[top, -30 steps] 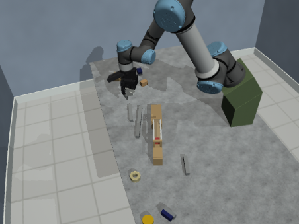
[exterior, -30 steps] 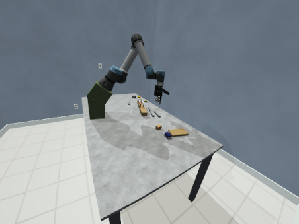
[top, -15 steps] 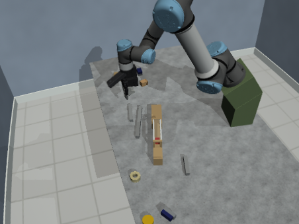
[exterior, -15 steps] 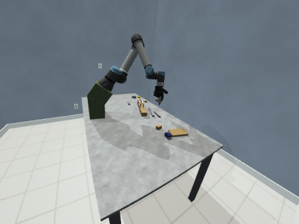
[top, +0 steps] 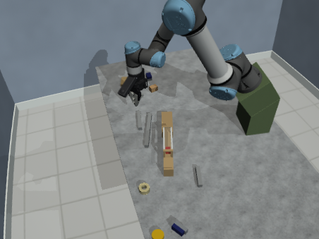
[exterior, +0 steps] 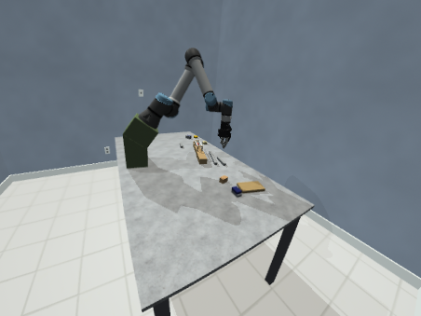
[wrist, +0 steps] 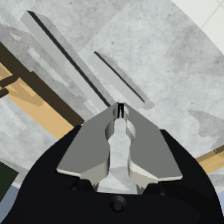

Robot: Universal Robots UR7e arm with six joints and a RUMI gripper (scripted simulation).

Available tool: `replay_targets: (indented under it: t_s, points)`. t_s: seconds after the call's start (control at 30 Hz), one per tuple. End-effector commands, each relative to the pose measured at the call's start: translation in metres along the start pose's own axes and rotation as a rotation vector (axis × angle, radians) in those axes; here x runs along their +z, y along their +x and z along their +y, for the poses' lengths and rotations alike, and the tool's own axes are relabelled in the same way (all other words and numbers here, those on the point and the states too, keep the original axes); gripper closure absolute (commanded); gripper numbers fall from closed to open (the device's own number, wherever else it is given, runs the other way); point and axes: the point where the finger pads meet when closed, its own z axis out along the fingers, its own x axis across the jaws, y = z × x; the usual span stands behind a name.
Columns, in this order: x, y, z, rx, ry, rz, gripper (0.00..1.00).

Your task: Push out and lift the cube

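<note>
The wooden channel (top: 167,118) (exterior: 201,158) (wrist: 40,111) lies lengthwise on the table, with pale rails along the middle of its roof. Red patches (top: 168,148) show near the rails' front end; I cannot tell whether they are the cube or markings. My gripper (top: 136,103) (exterior: 224,145) (wrist: 120,104) is shut and empty, in the air beyond the channel's far end and off to its left in the top view. A long grey bar (top: 147,130) (wrist: 67,57) and a shorter grey bar (top: 139,120) (wrist: 120,77) lie beside the channel, outside the fingers.
A third grey bar (top: 197,176) lies right of the channel. A wooden block (top: 153,88) (exterior: 224,179), a blue block (top: 149,75) (exterior: 237,191) and a flat wooden board (exterior: 251,186) lie at the gripper's end. A ring (top: 144,192), blue cylinder (top: 178,229) and yellow disc (top: 157,235) lie at the other.
</note>
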Motion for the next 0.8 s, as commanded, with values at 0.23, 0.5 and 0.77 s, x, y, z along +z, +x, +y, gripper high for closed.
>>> replay_targets:
  t_s: [0.23,0.5,0.77]
  points:
    - [-0.0004,-0.0026,0.0031,-0.377,0.012,-0.009,1.00]
    - [-0.0004,-0.0039,0.0059,-0.570,0.013,-0.008,1.00]
    - [-0.0004,-0.0045,0.0076,-0.673,0.014,-0.007,1.00]
